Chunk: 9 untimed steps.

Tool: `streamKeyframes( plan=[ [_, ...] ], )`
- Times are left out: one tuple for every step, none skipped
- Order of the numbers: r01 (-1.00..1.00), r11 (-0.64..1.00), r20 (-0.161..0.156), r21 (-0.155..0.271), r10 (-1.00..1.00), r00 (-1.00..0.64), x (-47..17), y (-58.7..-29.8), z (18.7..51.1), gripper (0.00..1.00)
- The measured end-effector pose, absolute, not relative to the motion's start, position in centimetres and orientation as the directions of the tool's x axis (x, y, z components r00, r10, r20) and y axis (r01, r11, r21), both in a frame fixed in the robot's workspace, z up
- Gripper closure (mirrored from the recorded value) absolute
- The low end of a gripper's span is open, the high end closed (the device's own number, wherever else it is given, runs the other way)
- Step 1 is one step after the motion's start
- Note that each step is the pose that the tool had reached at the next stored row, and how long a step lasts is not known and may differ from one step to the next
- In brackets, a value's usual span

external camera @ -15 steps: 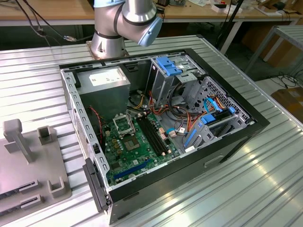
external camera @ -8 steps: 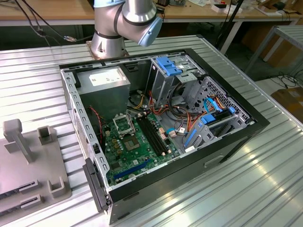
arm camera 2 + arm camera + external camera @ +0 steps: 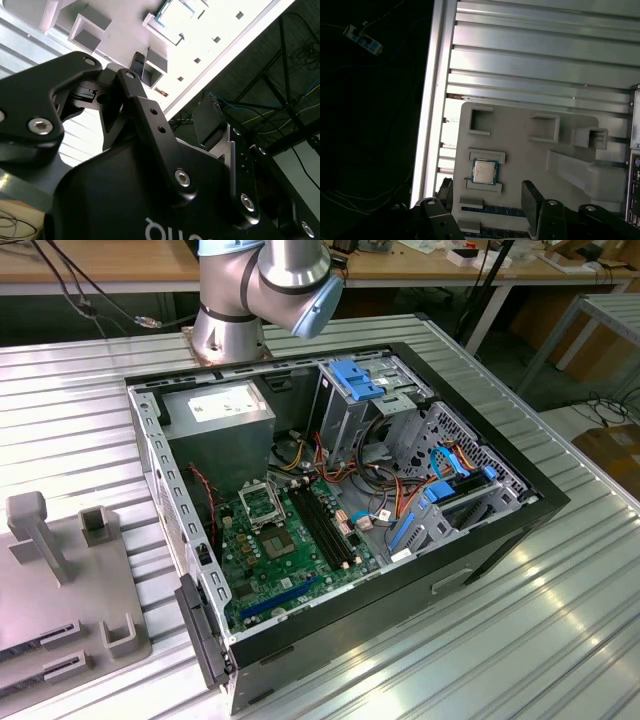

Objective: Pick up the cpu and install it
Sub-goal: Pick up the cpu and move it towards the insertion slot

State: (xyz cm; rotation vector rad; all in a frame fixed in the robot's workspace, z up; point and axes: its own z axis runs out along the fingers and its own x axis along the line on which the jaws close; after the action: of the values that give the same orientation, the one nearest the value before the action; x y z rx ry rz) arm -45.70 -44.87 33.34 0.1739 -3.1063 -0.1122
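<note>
Apart, cpu (image 3: 484,172) in tray (image 3: 520,150), pincer (image 3: 487,186) spread near

My base (image 3: 228,332) stands at the far end of the exterior view. Right above it a silver joint housing (image 3: 290,270) turns its blue cap (image 3: 322,302) toward the exterior view's right, and my arm rises from there past the top edge. At the wrist, in the first wrist view, my gripper (image 3: 487,185) points straight down. Its fingers (image 3: 532,202) are spread wide apart, dark pads parallel. In the second wrist view, black linkage bars (image 3: 150,125) fan outward from the gripper body (image 3: 125,200). One flat pad (image 3: 210,120) stands clear. The small dark tip (image 3: 138,62) past the bars is probably my other finger.
</note>
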Motion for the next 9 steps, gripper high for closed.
streamKeyframes(
  plan=[
    [-0.11, 0.991, 0.024, 0.073, -0.112, -0.993, -45.7, -44.9, 33.3, 0.34],
    [-0.11, 0.991, 0.024, 0.074, -0.113, -0.993, -45.7, -44.9, 33.3, 0.34],
    [-0.11, 0.991, 0.024, 0.074, -0.112, -0.993, -45.7, -44.9, 33.3, 0.34],
    [-0.11, 0.991, 0.024, 0.073, -0.112, -0.993, -45.7, -44.9, 33.3, 0.34],
    [-0.11, 0.991, 0.024, 0.074, -0.113, -0.993, -45.7, -44.9, 33.1, 0.34],
    [-0.111, 0.991, 0.024, 0.074, -0.113, -0.993, -45.7, -44.9, 33.0, 0.34],
    [-0.111, 0.991, 0.024, 0.074, -0.113, -0.993, -45.7, -45.0, 32.8, 0.34],
    [-0.11, 0.991, 0.024, 0.074, -0.112, -0.993, -45.7, -45.2, 32.5, 0.34],
    [-0.108, 0.991, 0.024, 0.074, -0.11, -0.994, -45.7, -45.4, 32.2, 0.34]
  ],
)
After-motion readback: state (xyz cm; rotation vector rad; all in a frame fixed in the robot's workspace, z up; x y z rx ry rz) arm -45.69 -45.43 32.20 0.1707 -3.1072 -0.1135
